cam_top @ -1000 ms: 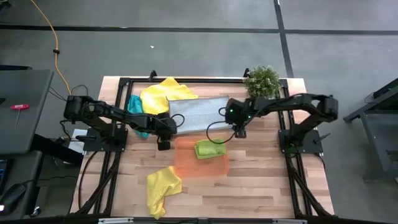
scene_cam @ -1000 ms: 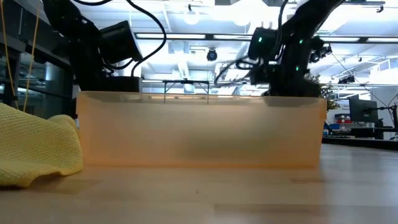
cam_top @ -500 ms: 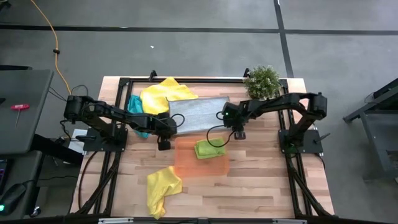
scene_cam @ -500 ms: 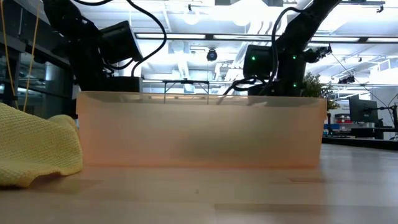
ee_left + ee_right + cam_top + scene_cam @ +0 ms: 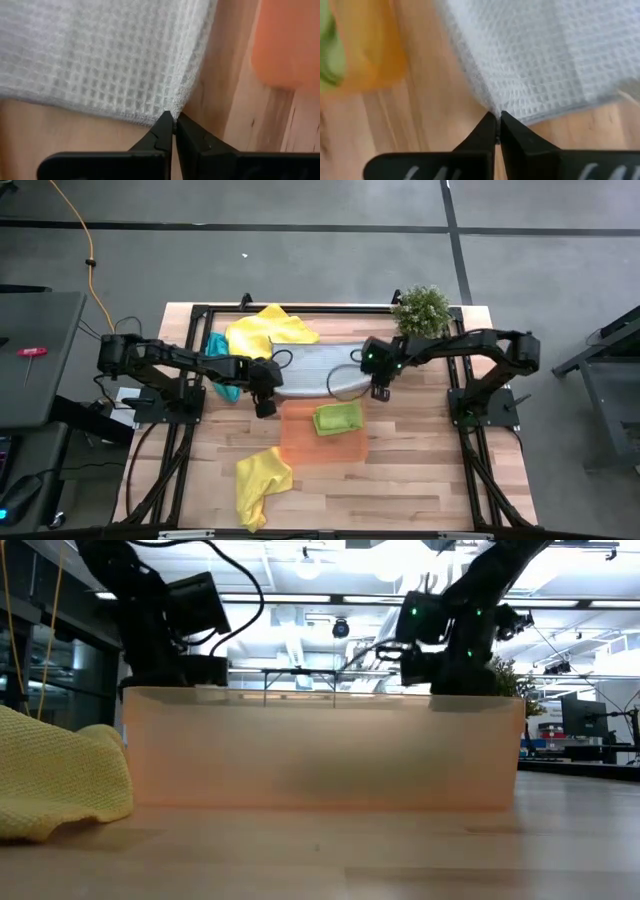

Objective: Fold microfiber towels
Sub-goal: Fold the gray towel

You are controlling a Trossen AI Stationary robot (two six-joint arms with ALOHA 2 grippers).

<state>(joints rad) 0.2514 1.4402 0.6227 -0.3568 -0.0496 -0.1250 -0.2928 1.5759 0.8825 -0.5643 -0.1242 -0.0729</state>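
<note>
Both arms have pinched the near corners of the light grey towel (image 5: 318, 368), which lies spread at the centre of the high view, just above the orange tray (image 5: 322, 442). The left gripper (image 5: 173, 123) has its fingers closed on the towel's corner, as its wrist view shows; the right gripper (image 5: 496, 120) is closed on the other near corner in the same way. The step in hand looks like the first fold of this towel. The next move probably calls for both arms to lift together and carry the near edge over toward the far edge, keeping the cloth taut and level.

The tray holds one lime green towel (image 5: 338, 418), already folded, in its upper right part. Unfolded towels wait elsewhere on the bench (image 5: 430, 470): a yellow towel (image 5: 263, 330) and a teal towel (image 5: 219, 352) at upper left, another yellow towel (image 5: 259, 483) at lower left.
</note>
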